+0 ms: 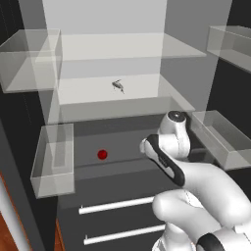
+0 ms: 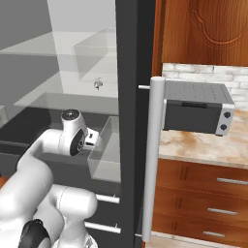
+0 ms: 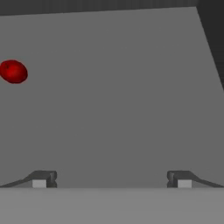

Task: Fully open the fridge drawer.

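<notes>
The fridge drawer (image 1: pixel 122 143) is a wide, shallow dark grey band across the fridge, below the lowest glass shelf. A round red object lies in it, left of centre. In the hand view the drawer's flat grey floor (image 3: pixel 118 96) is close ahead, with the red object (image 3: pixel 13 71) at the upper left. My gripper (image 3: pixel 111 180) is open, its fingertips (image 3: pixel 43 179) spread wide with nothing between them. It points at the drawer to the right of the red object. In the left base view my wrist (image 1: pixel 174 137) hides the fingers.
Clear side bins hang at the left (image 1: pixel 53 159) and right (image 1: pixel 220 137) of the drawer. Two dark fronts with white bar handles (image 1: pixel 117 205) lie below. A small object (image 1: pixel 118 86) rests on a glass shelf. The door's white handle (image 2: pixel 152 155) and a toaster oven (image 2: pixel 196 106) stand to the right.
</notes>
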